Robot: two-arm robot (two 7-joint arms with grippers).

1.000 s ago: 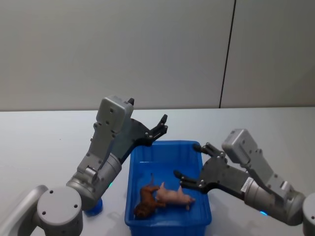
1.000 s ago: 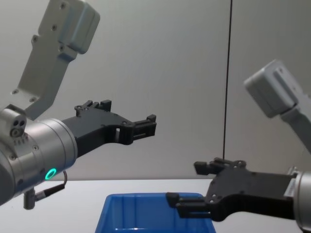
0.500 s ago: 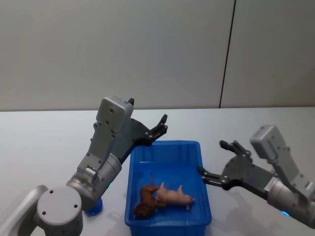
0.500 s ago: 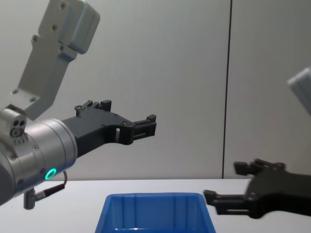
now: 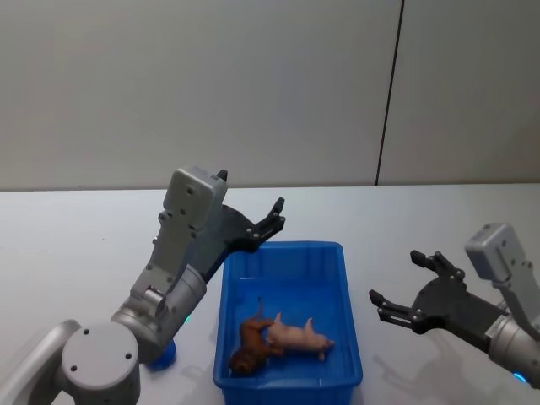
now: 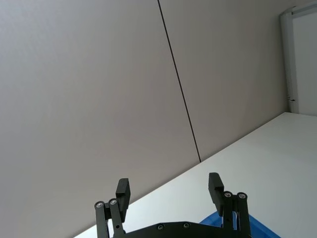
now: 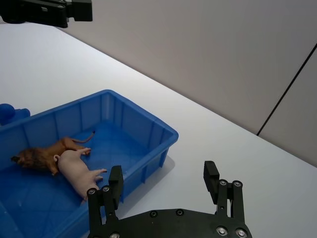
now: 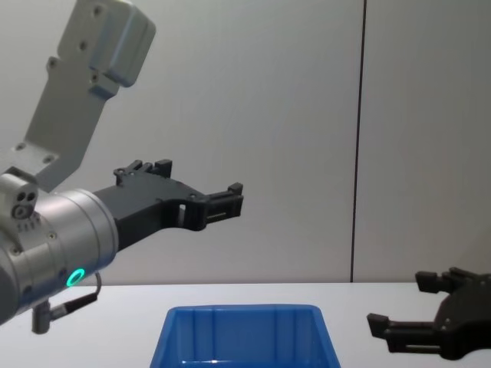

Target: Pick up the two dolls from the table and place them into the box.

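In the blue box (image 5: 283, 246) a reddish-brown doll (image 5: 250, 344) and a pale pink doll (image 5: 297, 336) lie side by side, touching, near its front end; the right wrist view shows the brown one (image 7: 49, 152), the pink one (image 7: 77, 171) and the box rim (image 7: 143, 113). On the table (image 5: 67, 245), a small bright blue lump (image 5: 162, 354) sits left of the box, partly hidden by my left arm. My left gripper (image 5: 280, 213) hangs open and empty above the box's far left corner. My right gripper (image 5: 394, 276) is open and empty, right of the box.
A grey wall with a dark vertical seam (image 5: 390, 93) stands behind the table. White tabletop stretches on both sides of the box. My left arm's large grey links (image 8: 84, 84) rise high beside the box's left side.
My right gripper has drawn back from above the box's right rim to the right, over the bare table, still open. The left gripper and both dolls have barely moved.
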